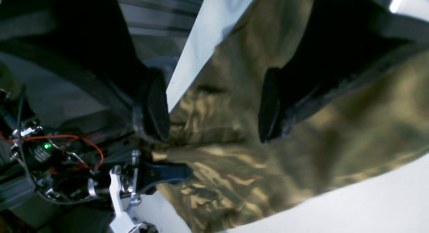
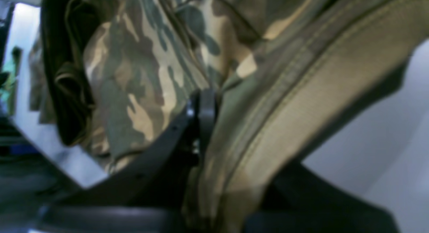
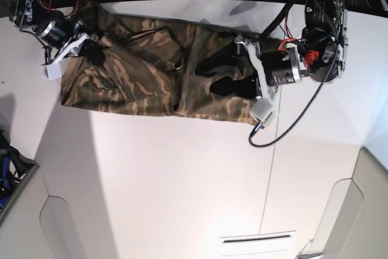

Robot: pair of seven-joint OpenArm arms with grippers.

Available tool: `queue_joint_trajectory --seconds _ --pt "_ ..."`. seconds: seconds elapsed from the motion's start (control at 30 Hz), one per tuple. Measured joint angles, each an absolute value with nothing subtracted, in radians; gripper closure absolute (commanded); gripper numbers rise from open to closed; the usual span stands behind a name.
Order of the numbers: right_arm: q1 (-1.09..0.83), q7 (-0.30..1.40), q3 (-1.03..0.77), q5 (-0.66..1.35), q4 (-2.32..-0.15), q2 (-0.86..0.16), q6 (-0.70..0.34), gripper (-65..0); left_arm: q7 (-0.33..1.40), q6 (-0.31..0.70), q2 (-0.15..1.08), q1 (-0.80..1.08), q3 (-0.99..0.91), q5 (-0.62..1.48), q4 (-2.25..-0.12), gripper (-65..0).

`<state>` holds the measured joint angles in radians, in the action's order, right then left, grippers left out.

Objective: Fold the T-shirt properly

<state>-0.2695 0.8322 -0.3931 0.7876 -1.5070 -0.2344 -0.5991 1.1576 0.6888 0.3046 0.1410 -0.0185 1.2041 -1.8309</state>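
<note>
Base view: the T-shirt (image 3: 145,77) lies as a long camouflage band across the far part of the white table (image 3: 182,174), its near edge fairly straight, its upper edge close to the table's far border. Both arms reach over it from opposite ends; the left pincer (image 3: 221,76) is above the cloth toward that view's right, and the right pincer (image 3: 91,53) is at the cloth's end on that view's left. Only this view gives the whole outline of the shirt and the spacing of the two arms, which are well apart.

Left wrist view: the left pincer (image 1: 214,105) stands wide, its two dark fingers (image 1: 156,105) set far from each other with cloth showing between them. One finger is at the shirt's edge, where a strip of white table shows; the other is over the cloth. Whether the tips press on the fabric cannot be told. The right arm's metal parts and red wiring show at the lower left, detail too small to read from the base camera.

Right wrist view: the right pincer (image 2: 202,126) is closed on a fold of the T-shirt (image 2: 140,92). A stitched hem (image 2: 301,85) runs diagonally past it, and bunched cloth fills most of the frame. The picture is blurred. This grip shows only small in the base camera.
</note>
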Motion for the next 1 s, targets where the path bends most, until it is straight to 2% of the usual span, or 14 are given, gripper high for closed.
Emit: queue_joint_trajectory --seconds 0.4,0.53,0.73,1.0 --pt "-0.263 0.85 -0.513 0.793 -1.507 -0.456 -0.586 0.0 1.216 0.689 0.305 0.141 -0.18 1.235 -1.834 -44.5" --pt "-0.232 0.934 -0.537 0.854 -1.507 -0.535 -0.583 0.0 1.242 0.69 0.305 0.149 -0.179 1.21 -1.834 -44.4" --pt "-0.11 1.037 -0.551 0.925 -1.53 -0.554 -0.583 0.0 1.24 0.69 0.305 0.189 -0.18 1.168 -1.831 -44.5" --pt "-0.017 1.078 -0.516 0.94 -1.702 -0.554 -0.583 0.0 1.105 0.689 0.275 0.282 -0.18 1.137 -1.829 -44.4"
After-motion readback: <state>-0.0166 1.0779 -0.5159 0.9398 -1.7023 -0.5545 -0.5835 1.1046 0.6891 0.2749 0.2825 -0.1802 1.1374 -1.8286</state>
